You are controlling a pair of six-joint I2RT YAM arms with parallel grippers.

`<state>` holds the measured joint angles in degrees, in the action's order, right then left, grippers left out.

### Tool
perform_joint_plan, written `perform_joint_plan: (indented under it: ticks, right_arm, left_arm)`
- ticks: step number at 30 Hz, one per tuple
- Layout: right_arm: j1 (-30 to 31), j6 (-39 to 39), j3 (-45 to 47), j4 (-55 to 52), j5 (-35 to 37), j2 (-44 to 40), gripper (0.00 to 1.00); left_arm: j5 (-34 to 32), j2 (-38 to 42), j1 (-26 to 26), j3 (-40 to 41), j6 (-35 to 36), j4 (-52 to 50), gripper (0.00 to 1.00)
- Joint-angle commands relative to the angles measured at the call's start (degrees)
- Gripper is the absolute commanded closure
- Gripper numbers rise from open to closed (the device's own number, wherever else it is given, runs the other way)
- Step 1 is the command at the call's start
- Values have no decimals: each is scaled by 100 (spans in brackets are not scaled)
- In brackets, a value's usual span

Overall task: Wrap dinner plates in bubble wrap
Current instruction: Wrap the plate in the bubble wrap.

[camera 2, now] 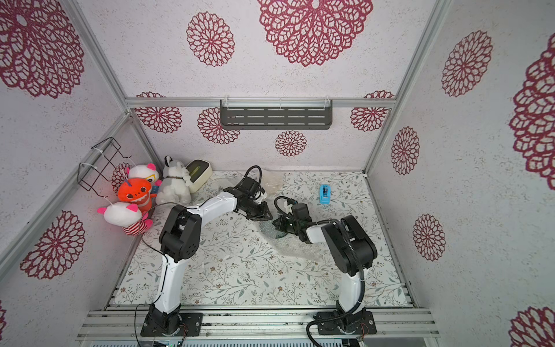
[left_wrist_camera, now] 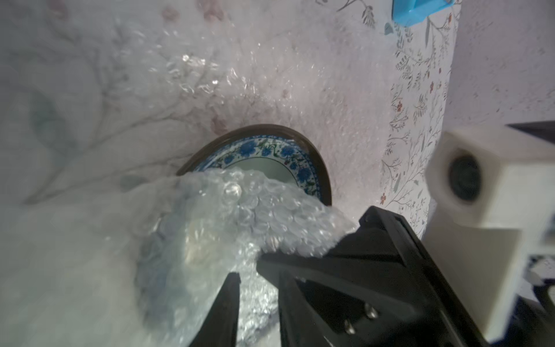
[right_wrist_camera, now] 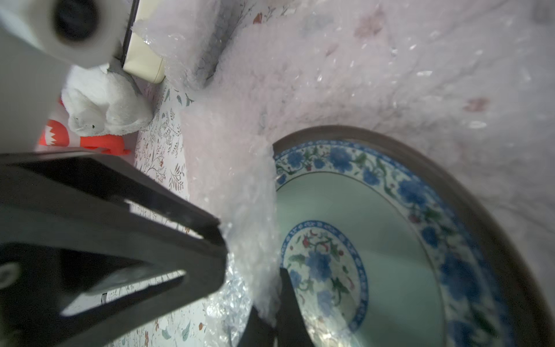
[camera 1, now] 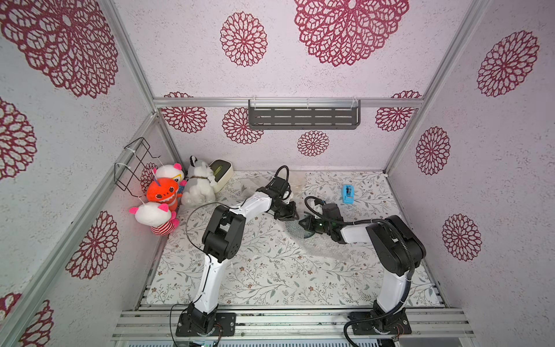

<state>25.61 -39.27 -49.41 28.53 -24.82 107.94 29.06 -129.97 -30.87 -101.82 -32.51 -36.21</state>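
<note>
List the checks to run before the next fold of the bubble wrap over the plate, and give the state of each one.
1. Grip of the right gripper on the bubble wrap: ok, shut on it.
2. Grip of the left gripper on the wrap: not ok, part open.
3. The plate lies on the wrap: ok.
4. Face of the plate covered: not ok, much of it is bare.
5. The tape dispenser stands apart from the plate: ok.
</note>
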Motion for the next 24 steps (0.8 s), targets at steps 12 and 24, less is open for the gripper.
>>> perform_joint_plan:
  ticks: [12, 24]
  right_arm:
    - [217, 6584, 368, -4263, 1371, -2778, 43]
    - [1149, 8385, 1861, -3365, 1869, -3198, 42]
  left_arm:
    - [-393, -616, -75, -238, -35, -94, 78]
    - [-533, -547, -24, -18, -106, -14, 79]
